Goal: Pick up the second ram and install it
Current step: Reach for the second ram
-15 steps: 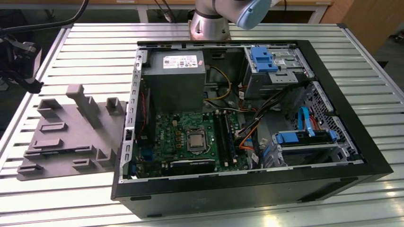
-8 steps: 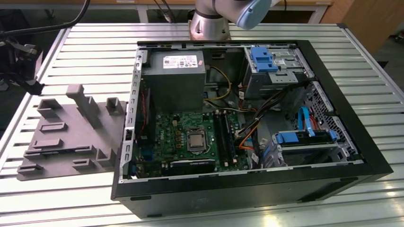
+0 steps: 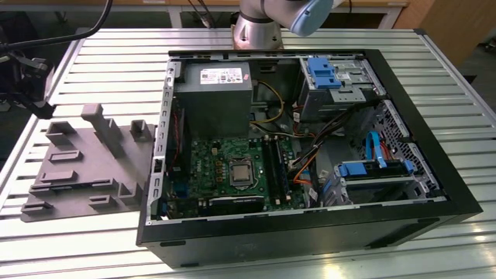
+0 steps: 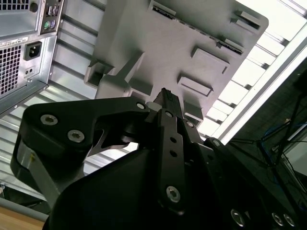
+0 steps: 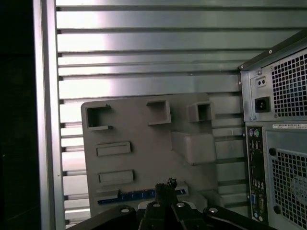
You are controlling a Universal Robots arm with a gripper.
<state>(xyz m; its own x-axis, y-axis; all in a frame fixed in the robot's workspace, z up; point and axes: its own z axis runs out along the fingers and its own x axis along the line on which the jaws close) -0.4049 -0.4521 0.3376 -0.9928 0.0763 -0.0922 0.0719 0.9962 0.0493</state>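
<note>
Pickup is beginning: jaws are hovering together, empty, above the tray [image 5: 139, 120] beside its blue memory stick [image 5: 129, 196]; grasping is requiring them parted.

My work surface: a silver slatted aluminium table [image 3: 101, 52]. Directly on it, an open black tower computer case [image 3: 294, 235] lying on its side. Just beside the case, on the exterior view's left of it, a grey moulded plastic holder tray [image 3: 78, 174], flat on the slats.

The exterior view looks steeply down on the case [image 3: 310, 235], tray [image 3: 74, 195] at its nine o'clock. Both wrist views look closely past my gripper [image 4: 163, 95], sharing that tray.
</note>
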